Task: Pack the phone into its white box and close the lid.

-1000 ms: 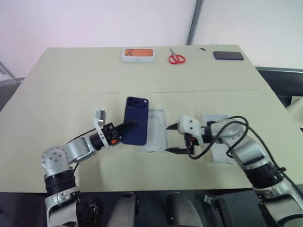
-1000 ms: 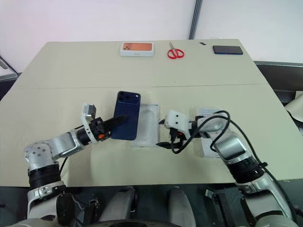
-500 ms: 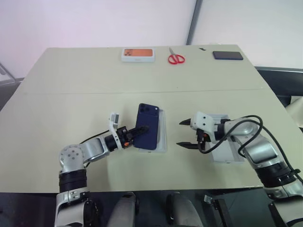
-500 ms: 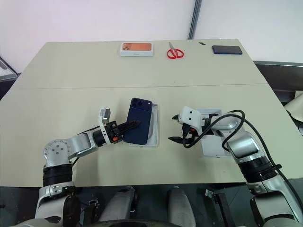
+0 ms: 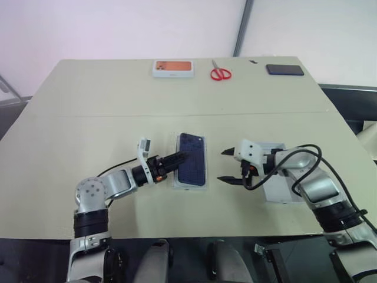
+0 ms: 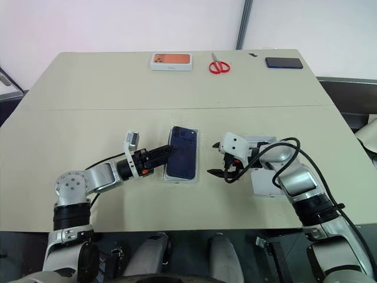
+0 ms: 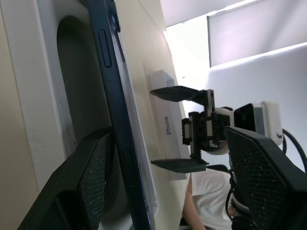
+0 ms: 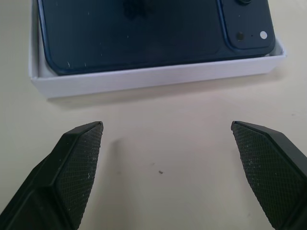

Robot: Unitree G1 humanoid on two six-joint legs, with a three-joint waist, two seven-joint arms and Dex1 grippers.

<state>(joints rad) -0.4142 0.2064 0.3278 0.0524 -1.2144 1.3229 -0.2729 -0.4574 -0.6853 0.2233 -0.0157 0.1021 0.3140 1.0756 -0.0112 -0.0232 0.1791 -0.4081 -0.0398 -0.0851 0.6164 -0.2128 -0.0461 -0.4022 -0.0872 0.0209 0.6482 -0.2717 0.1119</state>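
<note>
Phone lies in the white box now, left edge still raised — a second ago I held it tilted up over the left wall, and since then my left claw has let go and spread its fingers. One finger lies beside the phone's left edge, and from my left wrist that edge looks a touch proud of the floor, so I judge it is not fully seated. Packing looks nearly done; seating the phone and the lid are what's left. The lid sits at 3 o'clock of the box, under my right forearm. My right claw hangs wide open with nothing in it, just beside the box's right wall, between box and lid.

Count on the table: one phone, one box, one lid, two claws. Along the far edge, at 12 o'clock: one white box with an orange picture, one pair of red scissors, one small dark rectangle.
</note>
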